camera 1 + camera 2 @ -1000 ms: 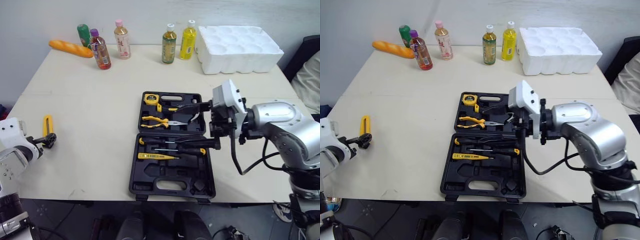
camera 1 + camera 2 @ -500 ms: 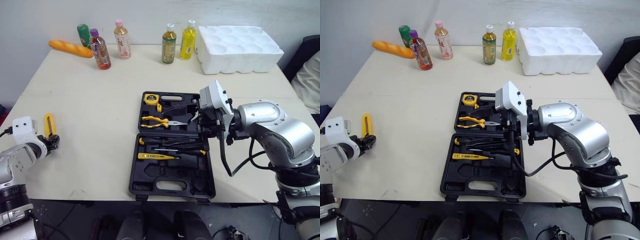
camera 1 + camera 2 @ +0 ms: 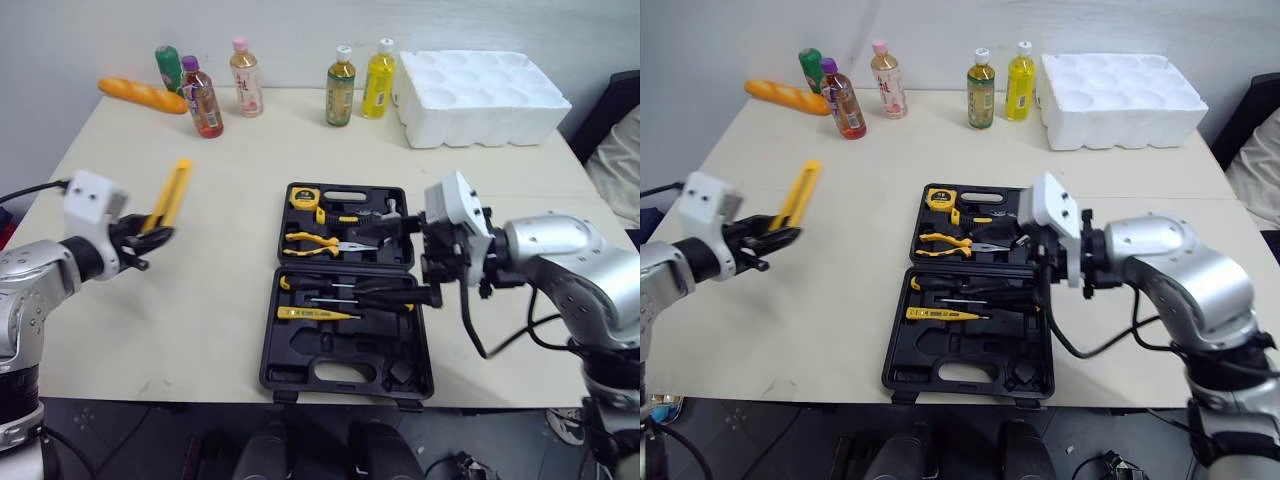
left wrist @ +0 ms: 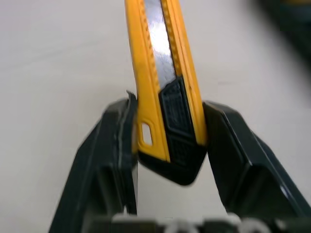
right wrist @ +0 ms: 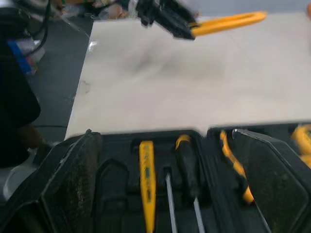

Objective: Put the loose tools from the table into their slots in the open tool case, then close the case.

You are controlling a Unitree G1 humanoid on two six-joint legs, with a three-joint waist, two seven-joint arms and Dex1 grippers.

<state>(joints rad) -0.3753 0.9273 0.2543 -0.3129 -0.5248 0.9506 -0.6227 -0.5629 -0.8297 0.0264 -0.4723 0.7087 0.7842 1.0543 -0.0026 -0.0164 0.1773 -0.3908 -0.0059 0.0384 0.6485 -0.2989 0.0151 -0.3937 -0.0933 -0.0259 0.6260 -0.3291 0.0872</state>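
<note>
The knife [image 3: 170, 192] is pinched at its black butt by the left tool [image 3: 148, 233], above the tabletop [image 3: 210, 310], left of the case [image 3: 300, 352]. It is judged light, stiff and slick, best held at that butt. The right tool [image 3: 400, 255] is spread over the case.

The utility knife [image 4: 163, 73] is cut off at its tip.

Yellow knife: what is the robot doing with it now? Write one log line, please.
left hand: shut on yellow knife, above the table | right hand: open, over tool case | tool case: lid open
</note>
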